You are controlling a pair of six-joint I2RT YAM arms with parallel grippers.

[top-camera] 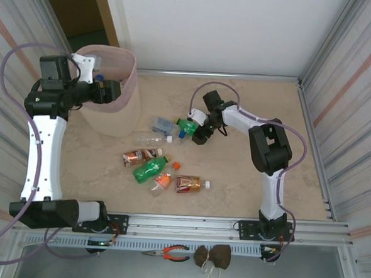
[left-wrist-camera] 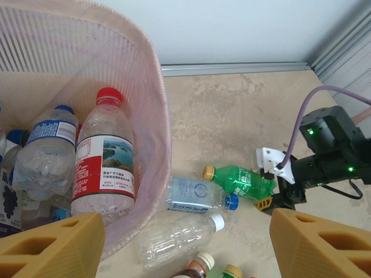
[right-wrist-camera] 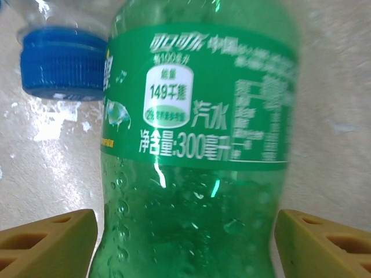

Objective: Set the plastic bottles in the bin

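Note:
The bin, beige with a pink liner, stands at the back left. It holds several plastic bottles, among them a red-capped one and a blue-capped one. My left gripper hangs open and empty over the bin's rim. A green bottle lies on the table, and my right gripper is open around its lower body, with the fingers close to its sides. Next to it lie a blue-labelled bottle and a clear white-capped one. Brown, green, orange and amber bottles lie nearer.
An orange-capped one lies among the near bottles. Corrugated walls close in both sides of the table. Pliers and a brown lump lie on the ledge in front of the rail.

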